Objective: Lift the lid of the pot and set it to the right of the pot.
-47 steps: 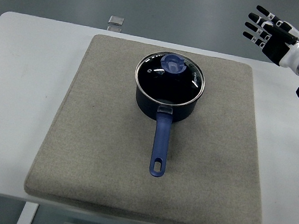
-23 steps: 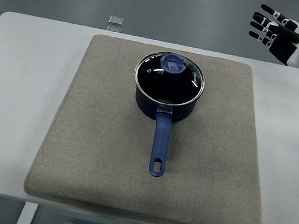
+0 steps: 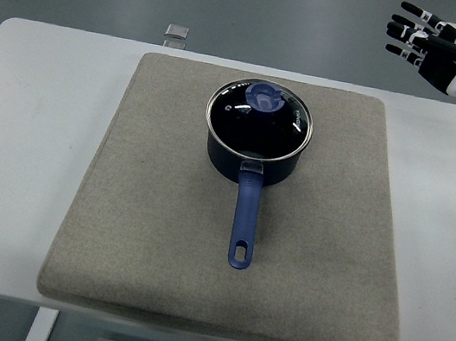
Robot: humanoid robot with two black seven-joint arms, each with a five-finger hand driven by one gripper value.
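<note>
A dark blue pot (image 3: pixel 253 153) stands on the far half of a grey mat (image 3: pixel 138 234) that covers most of the white table (image 3: pixel 13 143), its long blue handle (image 3: pixel 244 221) pointing toward the near edge. The glass lid (image 3: pixel 260 116) sits squarely on the pot's rim, with its round blue knob (image 3: pixel 266 98) just far of the lid's centre, so none of the lifting has been done. The right hand (image 3: pixel 432 51) hovers at the far right corner of the view, well apart from the pot and above the table's far right edge; its fingers (image 3: pixel 409 30) are spread apart and point left, and it holds nothing. The left arm does not show at all. A small pale square object (image 3: pixel 177 32) lies on the floor beyond the table's far edge; what it is cannot be made out at this size. The step in hand looks to be the approach, before any contact with the lid. The next move would seem to call for bringing the right hand left and down over the knob, closing the fingers around it, and raising the lid straight up so that its rim clears the pot without dragging it. The bare stretch of mat to the right of the pot appears wide enough to take the lid laid flat.
</note>
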